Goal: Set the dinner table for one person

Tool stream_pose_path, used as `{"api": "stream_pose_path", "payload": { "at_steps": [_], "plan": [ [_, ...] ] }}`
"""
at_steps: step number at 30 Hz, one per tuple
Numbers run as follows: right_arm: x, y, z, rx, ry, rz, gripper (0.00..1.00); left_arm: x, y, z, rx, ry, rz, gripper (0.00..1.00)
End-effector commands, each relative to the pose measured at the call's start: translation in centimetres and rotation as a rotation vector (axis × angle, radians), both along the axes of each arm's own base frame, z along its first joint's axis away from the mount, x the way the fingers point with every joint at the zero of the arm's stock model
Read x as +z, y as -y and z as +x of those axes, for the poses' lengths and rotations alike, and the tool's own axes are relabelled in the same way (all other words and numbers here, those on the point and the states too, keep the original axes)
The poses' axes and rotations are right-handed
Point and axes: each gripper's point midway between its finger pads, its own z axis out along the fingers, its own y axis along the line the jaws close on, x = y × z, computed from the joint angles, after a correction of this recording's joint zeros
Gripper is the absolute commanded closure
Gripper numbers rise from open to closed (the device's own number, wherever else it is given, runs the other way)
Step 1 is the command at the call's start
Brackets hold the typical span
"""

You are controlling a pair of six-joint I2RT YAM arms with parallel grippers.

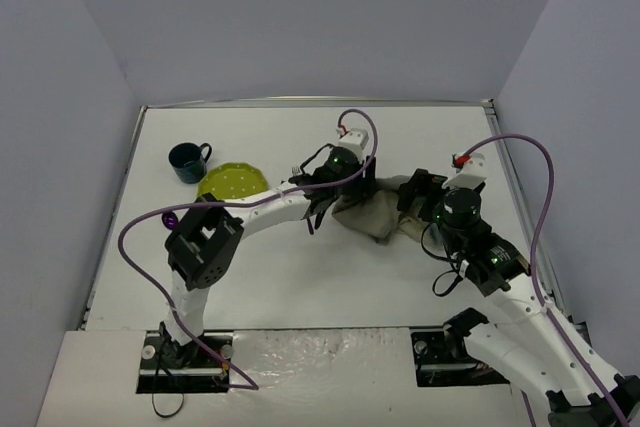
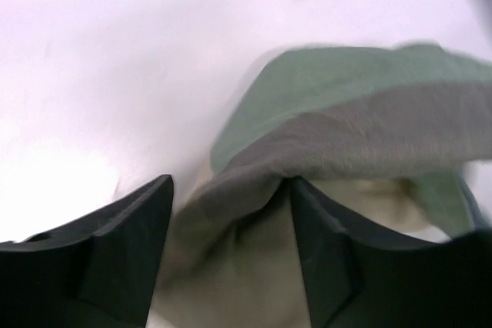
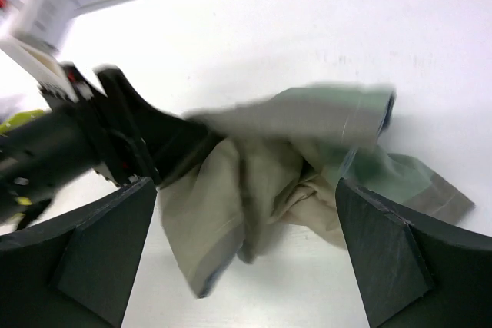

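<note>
Right, the left gripper (image 2: 229, 186) has its jaws apart around a bunched fold of the beige-and-green cloth placemat (image 1: 370, 215). The right gripper (image 3: 244, 190) gapes wide just short of the placemat, which is heaped mid-right on the large flat white rectangular dinner table (image 1: 300, 277). Barely started, I'd say: mat unspread, dark teal ceramic mug (image 1: 187, 160) and yellow-green round plate (image 1: 235, 180) parked far-left; arms hide much of the mat, wrist views blurry, small purple thing (image 1: 170, 219) unreadable.

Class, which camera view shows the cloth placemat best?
The right wrist view: the placemat lies crumpled, nearly whole. The top view shows it small, partly hidden; the left wrist view, a blurred, cropped close-up.
</note>
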Motion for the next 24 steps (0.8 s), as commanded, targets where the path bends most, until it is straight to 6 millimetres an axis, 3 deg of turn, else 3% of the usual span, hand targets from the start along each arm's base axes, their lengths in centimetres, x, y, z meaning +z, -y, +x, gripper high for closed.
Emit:
{"api": "stream_pose_path", "payload": {
  "at_steps": [1, 5, 9, 13, 18, 21, 24],
  "plan": [
    [-1.2, 0.9, 0.5, -0.086, -0.029, 0.04, 0.0, 0.2, -2.3, 1.6, 0.103, 0.006, -0.068, 0.36],
    [-3.8, 2.2, 1.2, -0.146, -0.121, 0.042, 0.0, 2.3, -3.5, 1.3, 0.071, 0.059, -0.03, 0.25],
    [-7.4, 4.0, 2.3, -0.187, -0.247, 0.069, 0.0, 4.4, -4.5, 0.3, 0.037, 0.09, 0.01, 0.22],
    [-9.1, 4.4, 3.0, -0.176, -0.317, 0.087, 0.05, 5.3, -5.5, -1.8, 0.017, 0.068, -0.013, 0.22],
    [-9.7, 3.8, 3.8, -0.163, -0.335, 0.123, 0.12, 2.3, -5.9, -5.2, 0.001, -0.102, -0.063, 0.22],
    [-10.3, 3.9, 3.9, -0.176, -0.353, 0.116, 0.17, 0.2, -5.2, -7.7, -0.029, -0.195, -0.092, 0.22],
    [-11.0, 3.8, 3.8, -0.181, -0.369, 0.132, 0.17, -1.7, -5.0, -8.9, -0.028, -0.25, -0.083, 0.22]
  ]
}}
